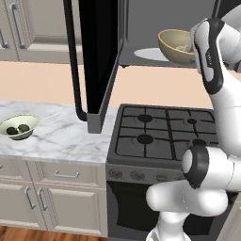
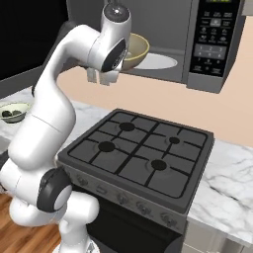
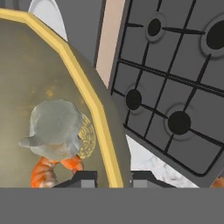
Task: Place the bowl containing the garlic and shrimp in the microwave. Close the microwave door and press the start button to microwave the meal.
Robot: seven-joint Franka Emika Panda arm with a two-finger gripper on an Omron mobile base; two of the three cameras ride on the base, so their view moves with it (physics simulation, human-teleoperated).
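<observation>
Hand view: nearest the lens, the two dark tips of the gripper point(image 3: 113, 178) sit at bottom centre, one either side of the yellowish rim of the bowl point(image 3: 26, 87), clamped on that rim. The bowl takes up the left half of the frame. Inside it, the garlic point(image 3: 54, 127) lies left of centre with the shrimp point(image 3: 50, 170) just below it, touching. The stove point(image 3: 175, 74) with dark burners fills the right half; a sliver of the white turntable plate point(image 3: 46, 13) shows at the top left.

Left base view: the arm point(image 1: 212, 117) rises along the right edge. The bowl point(image 1: 175, 46) is at the upper right, tilted, over the near edge of the turntable plate point(image 1: 146, 54) in the cavity of the microwave point(image 1: 155, 26). The microwave door point(image 1: 96, 56) hangs open at upper centre, its bar handle point(image 1: 75, 66) on the left side. A pale bowl point(image 1: 19, 127) with dark green lumps rests on the marble counter point(image 1: 66, 136) at the left edge.

Right base view: the arm point(image 2: 59, 108) rises from the lower left. The bowl point(image 2: 136, 49) is at upper centre, partly behind the wrist, at the microwave point(image 2: 168, 29) opening by the plate point(image 2: 158, 62). The control panel point(image 2: 213, 34) is at the upper right. The stove point(image 2: 141, 155) sits at centre, the pale bowl point(image 2: 14, 111) at the left edge.
</observation>
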